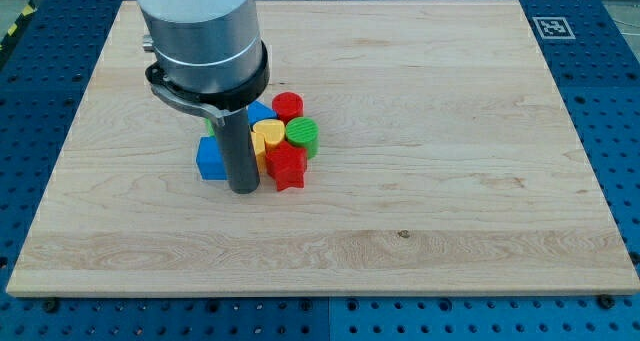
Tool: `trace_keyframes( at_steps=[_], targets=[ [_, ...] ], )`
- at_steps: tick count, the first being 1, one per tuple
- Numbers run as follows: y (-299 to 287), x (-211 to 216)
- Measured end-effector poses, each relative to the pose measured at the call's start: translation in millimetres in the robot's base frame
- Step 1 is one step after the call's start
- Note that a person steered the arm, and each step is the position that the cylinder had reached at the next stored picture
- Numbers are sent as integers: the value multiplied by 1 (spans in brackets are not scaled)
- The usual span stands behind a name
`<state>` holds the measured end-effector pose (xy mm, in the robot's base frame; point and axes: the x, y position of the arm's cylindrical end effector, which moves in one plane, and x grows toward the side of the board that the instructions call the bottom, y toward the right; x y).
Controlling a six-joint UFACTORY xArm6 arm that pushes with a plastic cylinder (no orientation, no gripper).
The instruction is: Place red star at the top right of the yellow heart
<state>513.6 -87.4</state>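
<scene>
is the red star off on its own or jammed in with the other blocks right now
Jammed in. The red star sits at the cluster's lower edge, touching the yellow heart above it and the green block. My tip rests just to its left.

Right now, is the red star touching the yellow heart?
Touching. In the camera view the red star sits pressed against the yellow heart's lower right edge, with no board showing between them. My tip stands just left of the star.

I have just one camera. It looks down at a slant from the near edge of my wooden board, far enough back to see all four sides and the blue table.
</scene>
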Motion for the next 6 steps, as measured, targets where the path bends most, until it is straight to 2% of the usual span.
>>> trace_keyframes(
  at_steps=[2, 3, 6],
  targets=[
    [1, 19],
    [26, 40],
    [46, 12]
  ],
)
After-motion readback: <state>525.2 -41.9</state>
